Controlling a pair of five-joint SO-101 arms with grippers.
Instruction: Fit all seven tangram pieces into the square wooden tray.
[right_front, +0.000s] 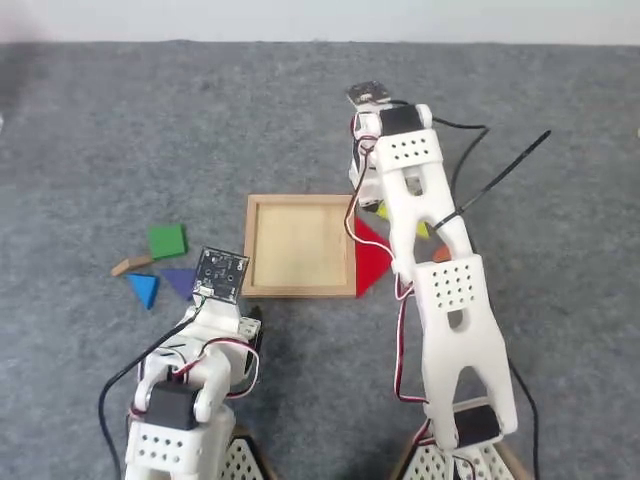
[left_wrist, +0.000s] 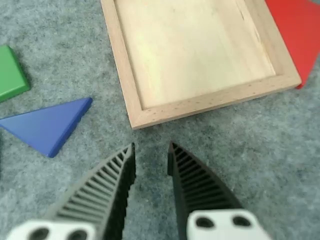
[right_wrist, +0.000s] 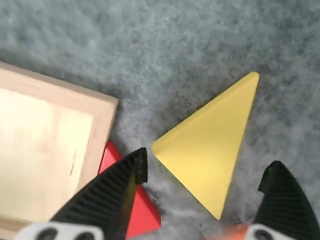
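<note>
The yellow triangle (right_wrist: 210, 145) lies flat on the grey surface (right_front: 150, 120) just off the far right corner of the empty tray (right_front: 300, 202), close beside the red triangle (right_front: 371, 256) along the tray's right rim. The right arm's jaws hang spread wide above the yellow triangle, so the grasp should probably drop straight, pinch across two edges rather than a tip, and keep the one jaw off the red piece. The left arm's jaws, slightly parted and empty, sit near the tray's near left corner.
</note>
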